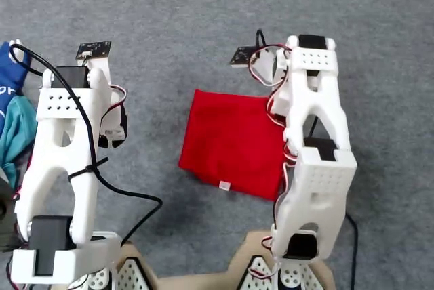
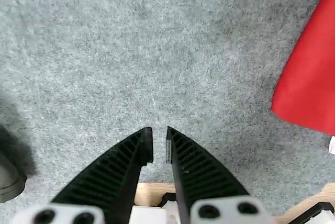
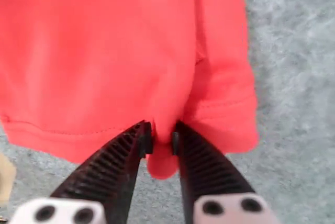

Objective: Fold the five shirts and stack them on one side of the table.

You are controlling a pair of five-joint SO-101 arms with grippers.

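Note:
A red shirt (image 1: 234, 144), folded into a rough rectangle, lies on the grey table cover (image 1: 203, 26) in the middle, between the two arms. Its right edge runs under the right arm. In the right wrist view my right gripper (image 3: 161, 137) is closing on a bunched fold at the hem of the red shirt (image 3: 120, 41). My left gripper (image 2: 159, 143) hangs over bare grey cover to the left of the red shirt (image 2: 309, 77), its fingers shut with nothing between them.
A blue shirt (image 1: 10, 76) and a teal shirt (image 1: 17, 134) lie bunched at the table's left edge beside the left arm. Both arm bases stand on a wooden board (image 1: 203, 280) at the front. The far strip of the cover is bare.

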